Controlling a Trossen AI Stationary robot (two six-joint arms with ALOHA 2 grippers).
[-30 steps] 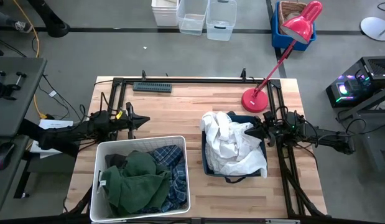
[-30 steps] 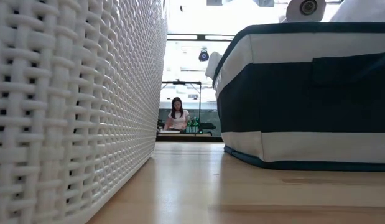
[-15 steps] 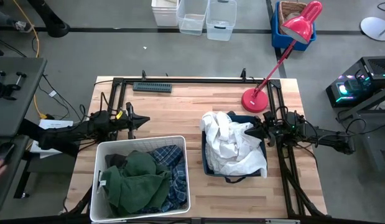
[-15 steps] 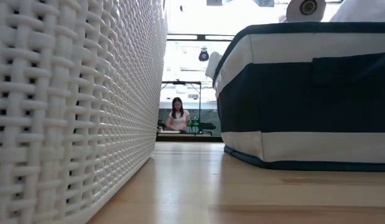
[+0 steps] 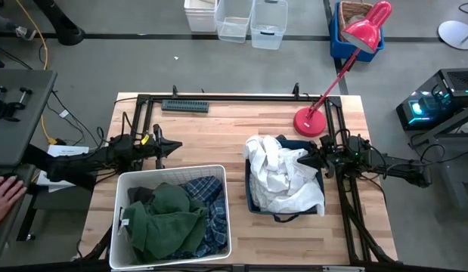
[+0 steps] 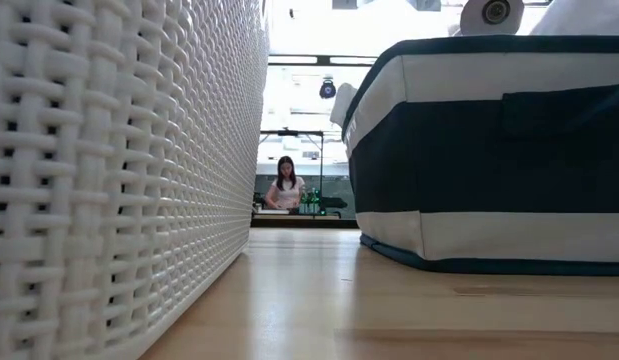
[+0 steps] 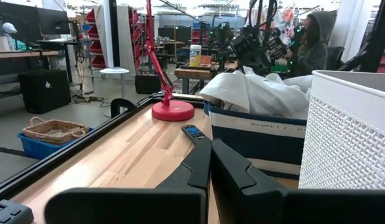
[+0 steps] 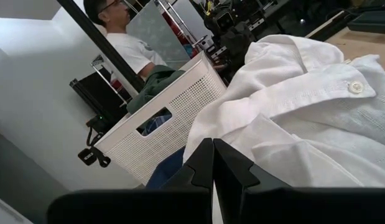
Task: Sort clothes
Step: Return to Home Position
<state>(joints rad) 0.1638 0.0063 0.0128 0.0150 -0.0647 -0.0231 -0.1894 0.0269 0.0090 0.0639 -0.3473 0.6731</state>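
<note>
A dark green garment (image 5: 167, 215) and a blue-and-white plaid shirt (image 5: 209, 214) lie in the white plastic bin (image 5: 172, 171) at the table's near left. Several white pieces (image 5: 283, 177) are heaped in the navy fabric bin (image 5: 252, 205) at the near right; they also show in the right wrist view (image 8: 292, 118). My left gripper (image 5: 177, 146) is shut and empty, just beyond the white bin's far wall. My right gripper (image 5: 303, 161) is shut, at the right side of the white heap; I cannot tell whether it touches the cloth.
A red desk lamp (image 5: 312, 121) stands at the far right of the table, its head (image 5: 367, 30) reaching beyond the table. A dark strip (image 5: 185, 106) lies at the far edge. People show in the room behind. A hand (image 5: 3, 195) shows beside the table's left.
Both arms have kept still. A person's hand has come into view at the left, off the table.
</note>
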